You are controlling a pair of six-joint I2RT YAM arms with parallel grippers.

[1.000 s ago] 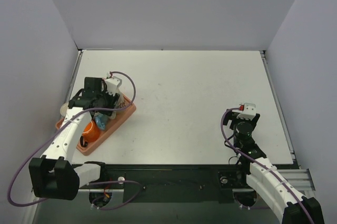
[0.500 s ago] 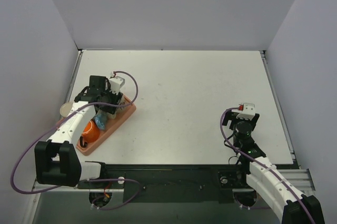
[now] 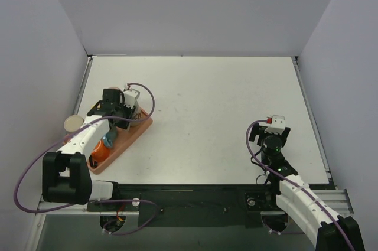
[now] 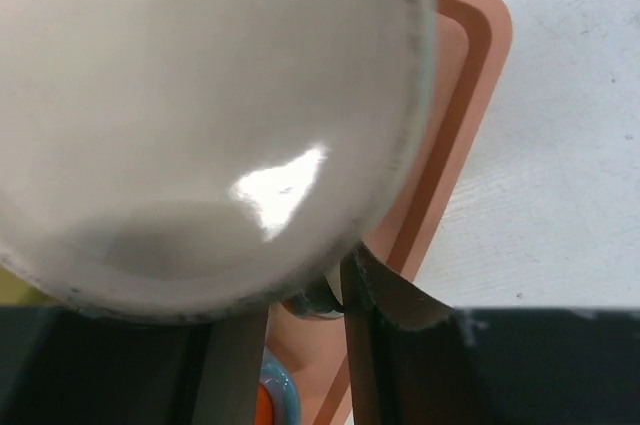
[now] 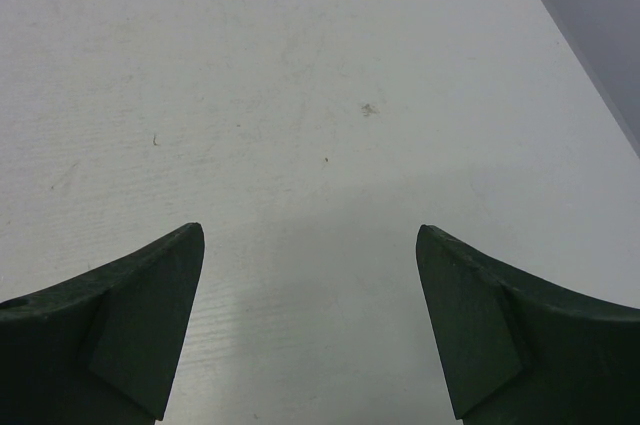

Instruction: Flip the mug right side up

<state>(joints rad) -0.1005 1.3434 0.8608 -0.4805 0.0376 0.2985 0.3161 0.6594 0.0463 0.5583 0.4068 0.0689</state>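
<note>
- Mug point(image 4: 200, 95), glossy and pale grey, fills most of the left wrist view, over the tray point(image 4: 480, 65); which way up it is I cannot tell.
- Tray lies at 8 o'clock on the bench point(image 5: 300, 65), with the mug toward its 2 o'clock end.
- Left gripper point(image 4: 298, 297) is narrow, its fingers right under the mug's edge; whether they hold the mug I cannot tell.
- Orange item point(image 3: 100, 152) and blue item point(image 3: 110, 140) lie at the tray's 8 o'clock end.
- Right gripper point(image 5: 310, 235) is spread wide over bare bench at 4 o'clock, holding nothing, well apart from the tray.
</note>
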